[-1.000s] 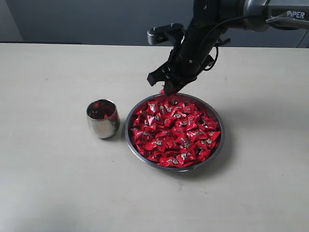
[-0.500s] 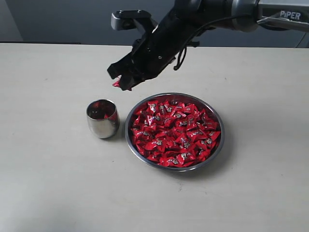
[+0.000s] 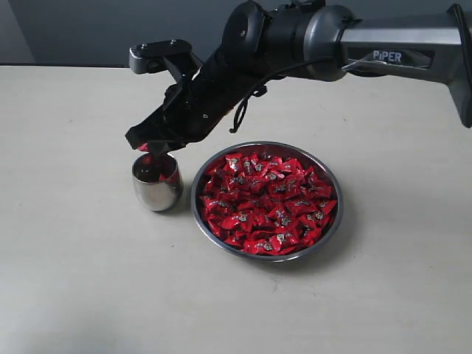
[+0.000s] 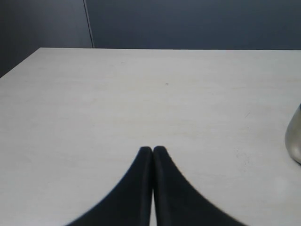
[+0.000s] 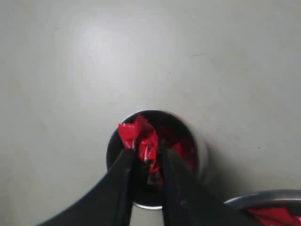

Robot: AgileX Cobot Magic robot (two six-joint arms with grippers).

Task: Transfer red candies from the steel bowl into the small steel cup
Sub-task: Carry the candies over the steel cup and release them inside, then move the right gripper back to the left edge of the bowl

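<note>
- The right gripper is parked right over the mouth of the small steel cup. The cup stands on the table just beside the steel bowl, on the bowl's left in the exterior view.
- One red candy is pinched between the jaws, which are closed down to a narrow gap around the wrapper.
- In the right wrist view the candy is lined up over the cup's opening, a bit toward one side of the rim. Some red wrapping can be seen inside the cup already.
- The bowl is packed with red candies, so plenty of the job is left, I'd say.
- For a clean drop, the piece should probably be nudged toward the centre of the opening and kept low before it's let go.
- The jaws are best opened wide, since a crinkly wrapper could get stuck to a pad.
- The cup shouldn't be bumped, as that round body looks easily tipped.
- The left gripper is pressed together with nothing in it, well out of the way.
</note>
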